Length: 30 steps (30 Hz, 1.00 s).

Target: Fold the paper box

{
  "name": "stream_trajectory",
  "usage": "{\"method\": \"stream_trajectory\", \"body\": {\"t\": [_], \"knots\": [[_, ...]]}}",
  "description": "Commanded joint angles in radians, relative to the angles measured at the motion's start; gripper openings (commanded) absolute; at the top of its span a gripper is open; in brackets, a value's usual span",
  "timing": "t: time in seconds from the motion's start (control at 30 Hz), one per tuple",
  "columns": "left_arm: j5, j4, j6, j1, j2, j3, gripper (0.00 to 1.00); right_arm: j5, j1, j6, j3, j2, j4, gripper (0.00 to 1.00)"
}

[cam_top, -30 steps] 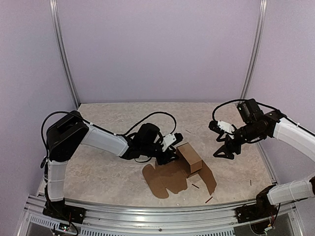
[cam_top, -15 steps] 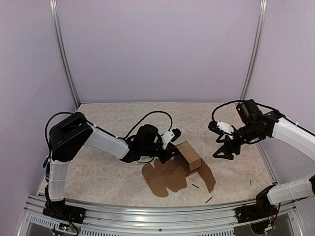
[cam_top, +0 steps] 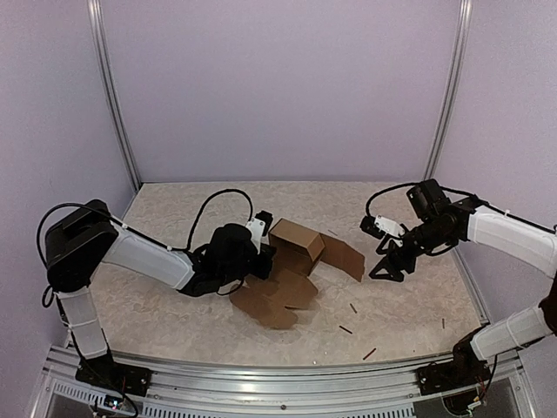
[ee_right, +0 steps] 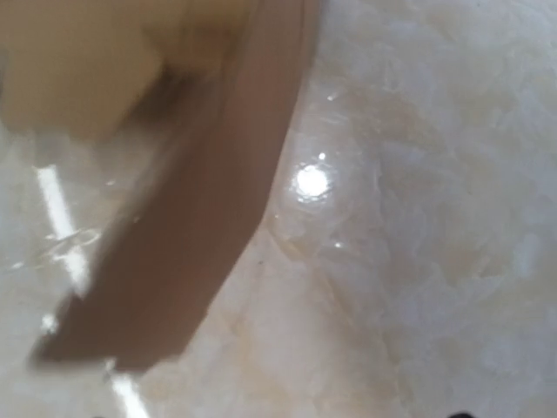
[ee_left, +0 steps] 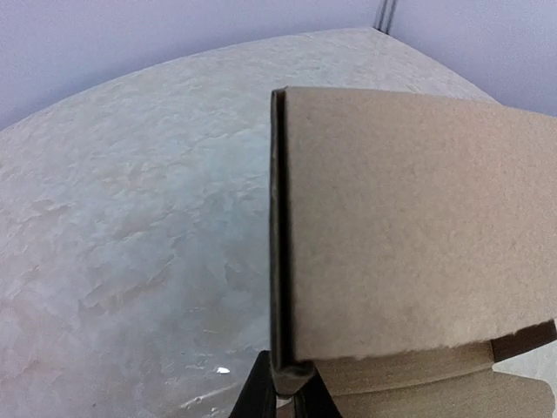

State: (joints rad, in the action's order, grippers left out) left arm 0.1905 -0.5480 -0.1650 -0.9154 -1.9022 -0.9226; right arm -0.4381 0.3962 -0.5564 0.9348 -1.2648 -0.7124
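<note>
One paper box (cam_top: 296, 237), edge pinched by left pincer (cam_top: 264, 254), right pincer (cam_top: 384, 270) near

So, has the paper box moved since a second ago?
Yes. The paper box, held by the left gripper, went left and toward the back wall, away from the dark stick.

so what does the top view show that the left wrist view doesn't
Only the top view: the right gripper held apart from the paper box, the unfolded flaps raised off the table, and thin dark sticks. Only the left wrist view: the left gripper pinching the edge of one cardboard panel, seen close up. Both: the paper box and the mottled table.
</note>
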Motion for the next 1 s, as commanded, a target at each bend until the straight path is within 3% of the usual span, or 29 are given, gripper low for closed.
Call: {"method": "stream_trajectory", "body": {"t": [0.0, 0.23, 0.47, 0.63, 0.73, 0.83, 0.97], "knots": [[0.3, 0.051, -0.179, -0.031, 0.095, 0.079, 0.09, 0.031, -0.012, 0.027, 0.02, -0.099, 0.076, 0.82], [0.457, 0.206, -0.31, -0.106, 0.102, 0.058, 0.11, 0.003, -0.016, 0.049, 0.106, -0.272, 0.151, 0.82], [0.375, 0.507, -0.353, -0.149, 0.137, -0.019, 0.54, -0.044, -0.016, 0.016, 0.125, -0.353, 0.17, 0.81], [0.095, 0.544, -0.16, -0.183, 0.316, 0.019, 0.68, -0.032, -0.018, -0.025, 0.107, -0.319, 0.17, 0.8], [-0.028, 0.67, -0.034, -0.163, 0.383, -0.052, 0.75, -0.023, -0.022, -0.052, 0.108, -0.311, 0.162, 0.8], [-0.154, 0.744, 0.038, -0.08, 0.392, -0.136, 0.79, -0.034, -0.025, -0.077, 0.114, -0.305, 0.141, 0.78], [-0.373, 0.759, -0.002, 0.095, 0.346, -0.225, 0.81, -0.048, -0.031, -0.082, 0.122, -0.286, 0.132, 0.77]]}}
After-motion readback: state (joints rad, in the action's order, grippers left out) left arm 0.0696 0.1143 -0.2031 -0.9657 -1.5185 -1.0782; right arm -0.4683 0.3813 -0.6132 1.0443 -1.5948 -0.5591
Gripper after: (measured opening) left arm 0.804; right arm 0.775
